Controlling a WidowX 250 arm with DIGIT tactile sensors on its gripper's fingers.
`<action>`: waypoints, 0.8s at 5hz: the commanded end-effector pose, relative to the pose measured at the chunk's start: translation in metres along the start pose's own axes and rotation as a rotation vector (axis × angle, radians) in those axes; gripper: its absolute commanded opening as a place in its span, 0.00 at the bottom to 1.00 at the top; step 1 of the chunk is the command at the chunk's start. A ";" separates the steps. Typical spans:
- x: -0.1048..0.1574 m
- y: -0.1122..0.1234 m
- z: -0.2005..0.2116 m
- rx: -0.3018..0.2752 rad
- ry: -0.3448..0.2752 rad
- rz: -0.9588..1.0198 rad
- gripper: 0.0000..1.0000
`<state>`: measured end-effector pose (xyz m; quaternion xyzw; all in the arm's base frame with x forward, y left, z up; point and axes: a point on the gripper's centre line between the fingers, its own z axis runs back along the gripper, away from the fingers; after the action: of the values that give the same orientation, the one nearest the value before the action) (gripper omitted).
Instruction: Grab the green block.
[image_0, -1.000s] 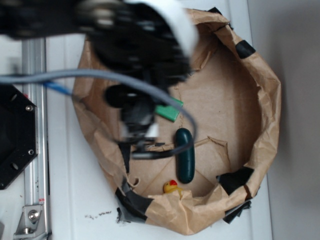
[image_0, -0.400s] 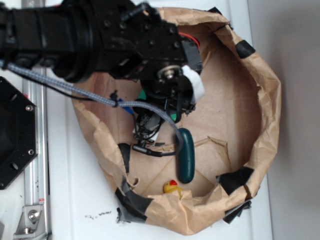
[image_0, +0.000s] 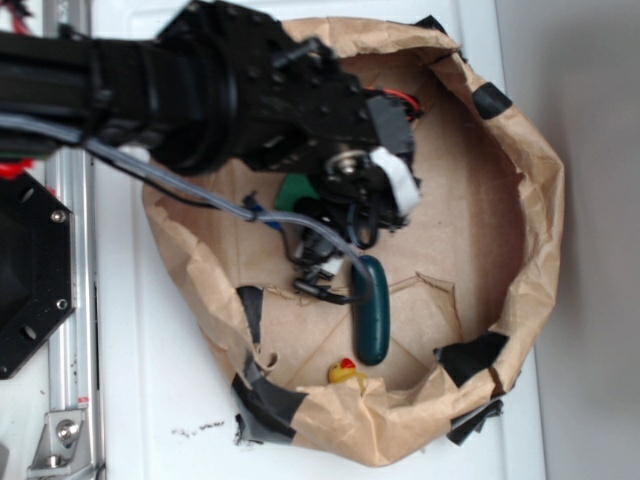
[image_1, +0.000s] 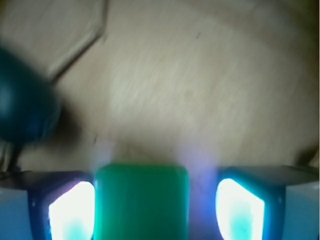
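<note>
Paper basin: brown, crumpled, taped walls ring the hand on the white bench.
Hand: spread wide, fingers glowing on either side of the block, gaps showing, nothing clamped.
Teal capsule: near the hand, off to one side.
Green block: between the fingers, on the basin floor.
Yellow duck: well apart from the hand, beyond the capsule by the wall.

Bright mint-green block, plain and smooth-looking in the blurry wrist view; only a darker green sliver of it showing from outside. Glowing cyan-white fingers either side. Dark teal capsule. Tan-brown paper bag patched with black tape. Yellow duck with a red spot. Black arm, white band, grey cable. White table.
</note>
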<state>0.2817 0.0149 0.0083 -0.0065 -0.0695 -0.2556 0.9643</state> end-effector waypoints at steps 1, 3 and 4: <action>0.018 -0.015 0.009 0.053 0.070 -0.012 0.00; 0.007 -0.022 0.113 0.065 -0.032 0.043 0.00; -0.010 -0.022 0.165 0.026 -0.034 0.303 0.00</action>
<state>0.2347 0.0110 0.1578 -0.0152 -0.0584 -0.1034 0.9928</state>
